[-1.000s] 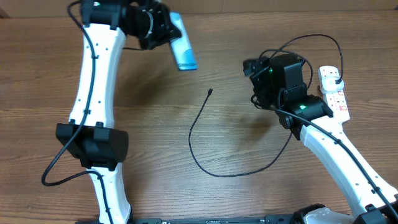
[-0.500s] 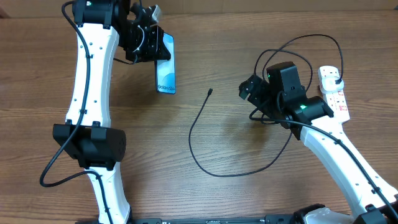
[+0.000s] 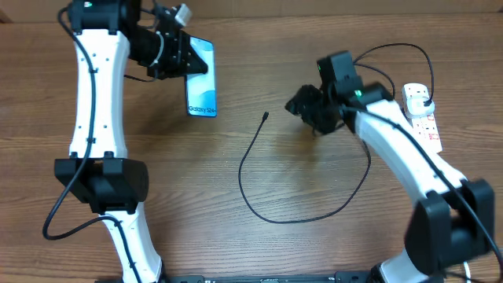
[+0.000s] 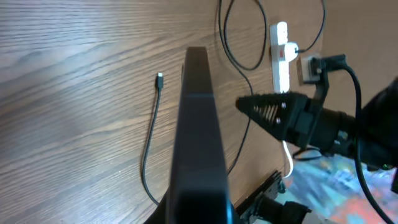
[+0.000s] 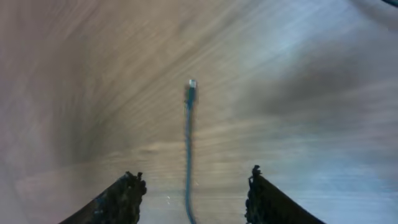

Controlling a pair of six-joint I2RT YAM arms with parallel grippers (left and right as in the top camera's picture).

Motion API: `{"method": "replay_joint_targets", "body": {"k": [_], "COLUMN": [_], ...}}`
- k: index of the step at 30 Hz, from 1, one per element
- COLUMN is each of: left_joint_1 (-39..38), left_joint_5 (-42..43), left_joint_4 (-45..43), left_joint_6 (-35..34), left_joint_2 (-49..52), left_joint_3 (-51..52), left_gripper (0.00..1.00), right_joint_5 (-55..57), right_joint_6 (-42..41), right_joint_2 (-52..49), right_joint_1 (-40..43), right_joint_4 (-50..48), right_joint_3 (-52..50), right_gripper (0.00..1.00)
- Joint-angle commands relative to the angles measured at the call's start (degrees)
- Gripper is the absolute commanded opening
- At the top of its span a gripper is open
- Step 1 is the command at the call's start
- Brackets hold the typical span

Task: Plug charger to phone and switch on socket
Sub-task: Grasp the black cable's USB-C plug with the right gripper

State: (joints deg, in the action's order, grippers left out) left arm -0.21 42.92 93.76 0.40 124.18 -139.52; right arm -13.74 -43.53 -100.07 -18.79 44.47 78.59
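Note:
My left gripper [image 3: 174, 64] is shut on the phone [image 3: 200, 77] and holds it above the table at the back left, screen up; in the left wrist view the phone [image 4: 199, 130] shows edge-on. The charger cable [image 3: 251, 196] loops on the table, its connector tip [image 3: 266, 115] lying free in the middle. It also shows in the left wrist view [image 4: 159, 76] and the right wrist view [image 5: 191, 87]. My right gripper [image 3: 301, 104] is open, just right of the tip, fingers [image 5: 127, 190] still well above the table. The socket [image 3: 423, 116] lies at the right edge, with the plug head in it.
The socket's white cord runs off the front edge. The charger cable arcs behind my right arm toward the socket [image 4: 281, 59]. Bare wood table lies between the two arms.
My left gripper has turned the phone and moved it left and down. My right gripper has swung left toward the connector tip.

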Motion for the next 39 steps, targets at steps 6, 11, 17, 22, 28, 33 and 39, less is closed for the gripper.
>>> {"method": "replay_joint_targets", "body": {"k": [6, 11, 17, 22, 28, 33, 39], "left_joint_1": [5.5, 6.8, 6.9, 6.9, 6.9, 6.9, 6.9], "left_joint_5": [7.6, 10.9, 12.2, 12.1, 11.6, 10.6, 10.5], "left_joint_4": [2.0, 1.3, 0.7, 0.5, 0.5, 0.5, 0.5], "left_joint_6": [-2.2, -2.0, -1.7, -1.6, -1.7, -1.7, -1.7], "left_joint_2": [2.0, 4.1, 5.8, 5.8, 5.8, 5.8, 5.8], "left_joint_3": [2.2, 5.9, 8.2, 8.7, 8.7, 8.7, 8.7], "left_gripper": [0.04, 0.04, 0.04, 0.04, 0.04, 0.04, 0.04], "right_joint_5": [-0.8, -1.0, -3.1, -3.6, -4.0, -4.4, -5.7], "right_joint_6": [-0.3, -1.7, -3.2, -4.7, -6.2, -7.4, -7.7], "right_joint_2": [-10.9, -14.0, -18.1, -21.0, -22.0, -23.8, -25.1], "right_joint_1": [-3.7, -4.0, -4.4, -5.2, -6.1, -6.3, -6.4], "right_joint_4": [2.2, 1.7, 0.6, 0.0, -2.2, -3.1, -4.3], "right_joint_3": [12.2, 12.4, 12.3, 12.3, 11.7, 11.6, 11.5], "right_gripper": [0.51, 0.51, 0.47, 0.44, 0.40, 0.39, 0.38]}}
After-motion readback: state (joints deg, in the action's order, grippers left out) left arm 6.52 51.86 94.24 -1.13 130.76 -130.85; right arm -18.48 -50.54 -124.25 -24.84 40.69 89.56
